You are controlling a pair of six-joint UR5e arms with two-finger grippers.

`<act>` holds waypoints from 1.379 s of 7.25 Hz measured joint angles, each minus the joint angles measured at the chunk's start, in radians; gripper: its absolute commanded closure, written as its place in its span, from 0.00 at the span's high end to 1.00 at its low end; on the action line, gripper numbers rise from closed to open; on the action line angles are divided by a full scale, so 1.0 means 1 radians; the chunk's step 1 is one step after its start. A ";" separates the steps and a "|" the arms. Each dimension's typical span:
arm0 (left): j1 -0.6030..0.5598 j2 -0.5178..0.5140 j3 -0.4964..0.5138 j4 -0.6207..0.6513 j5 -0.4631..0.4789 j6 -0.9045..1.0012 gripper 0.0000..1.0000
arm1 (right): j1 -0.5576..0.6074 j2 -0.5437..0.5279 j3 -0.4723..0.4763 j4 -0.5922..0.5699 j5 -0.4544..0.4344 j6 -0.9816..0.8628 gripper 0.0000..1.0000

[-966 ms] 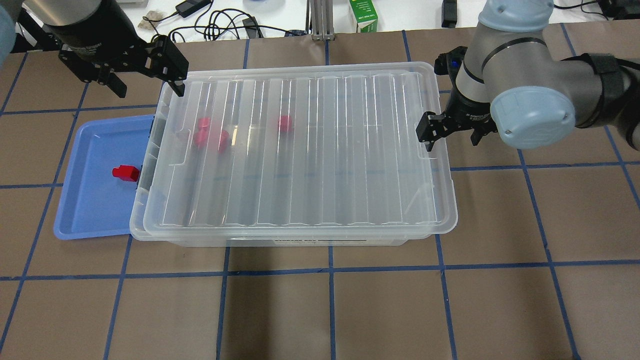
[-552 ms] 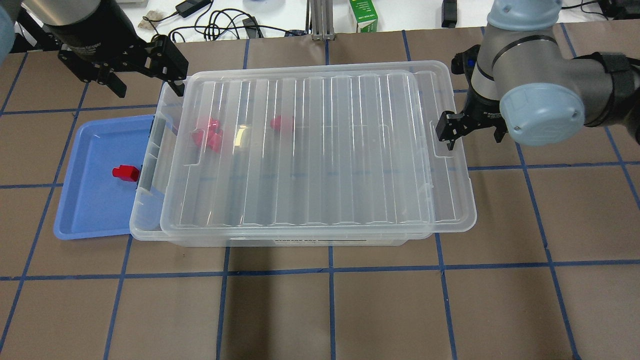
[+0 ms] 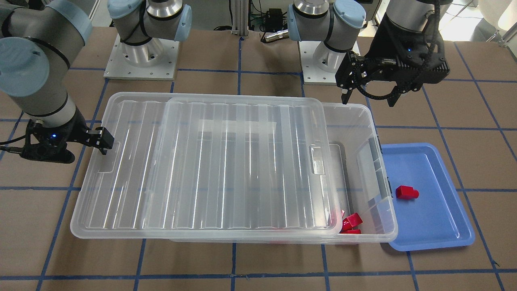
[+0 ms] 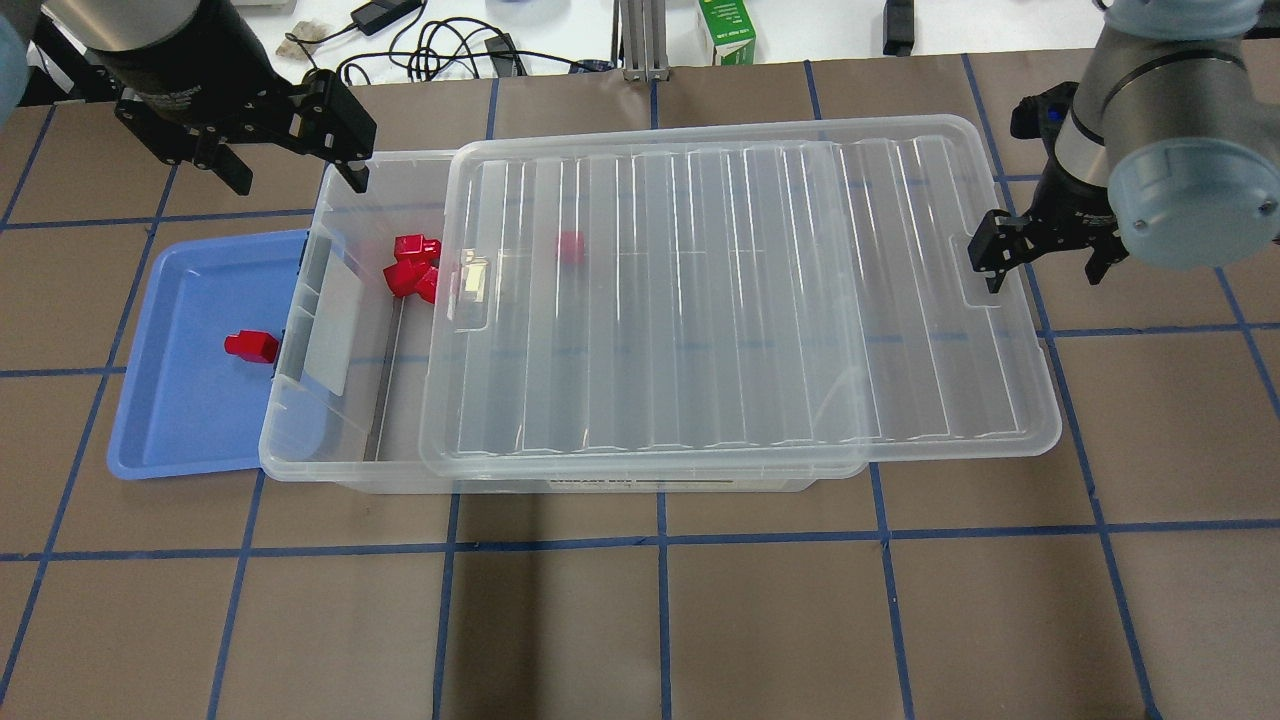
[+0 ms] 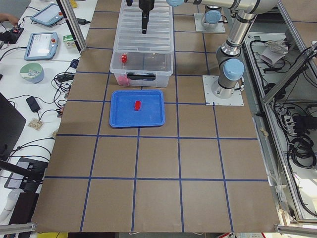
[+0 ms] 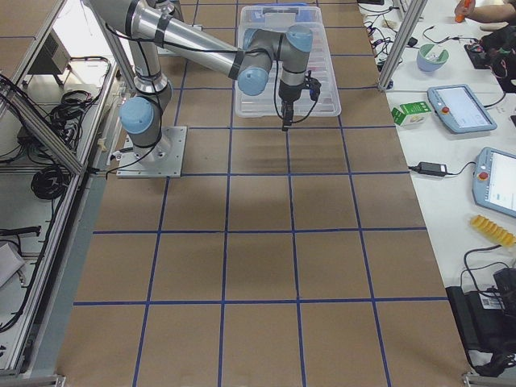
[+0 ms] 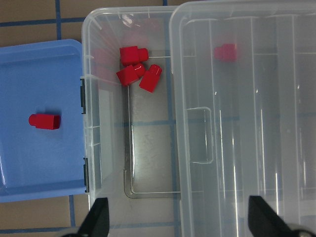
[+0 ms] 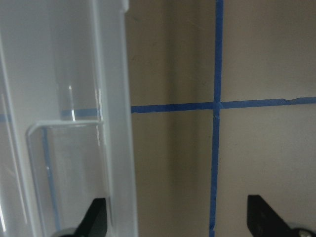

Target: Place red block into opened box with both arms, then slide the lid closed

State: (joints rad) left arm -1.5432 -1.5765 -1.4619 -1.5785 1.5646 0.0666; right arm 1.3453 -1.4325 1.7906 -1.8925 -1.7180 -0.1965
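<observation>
Though overhead leaves contact unclear, the wrist view shows the right hand (image 8: 180, 222) spread, seemingly hooking the lid (image 8: 59, 59).

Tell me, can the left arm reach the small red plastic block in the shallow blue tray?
Probably yes: the small red plastic block lies uncovered in the shallow blue tray, and the left gripper hangs open nearby.

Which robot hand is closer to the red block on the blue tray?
Left. The left gripper hovers near the red block; the right gripper is across the box, at the far end of the lid.
</observation>
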 measured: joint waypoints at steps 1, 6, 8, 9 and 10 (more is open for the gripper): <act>0.000 0.000 0.000 0.000 0.000 0.000 1.00 | -0.027 -0.001 -0.002 0.003 0.000 -0.028 1.00; 0.000 0.002 0.000 0.000 0.001 0.000 1.00 | -0.075 -0.006 -0.007 0.004 -0.002 -0.057 1.00; 0.000 0.004 0.000 0.000 0.002 0.000 1.00 | -0.113 -0.011 -0.006 0.006 0.000 -0.058 1.00; 0.000 0.004 0.000 0.000 0.002 0.001 1.00 | -0.117 -0.014 -0.010 0.006 0.004 -0.056 1.00; 0.000 0.004 0.000 0.000 0.002 0.001 1.00 | -0.112 -0.018 -0.025 0.008 0.009 -0.053 1.00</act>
State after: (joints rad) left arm -1.5432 -1.5724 -1.4619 -1.5785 1.5662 0.0674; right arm 1.2336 -1.4502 1.7655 -1.8846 -1.7089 -0.2500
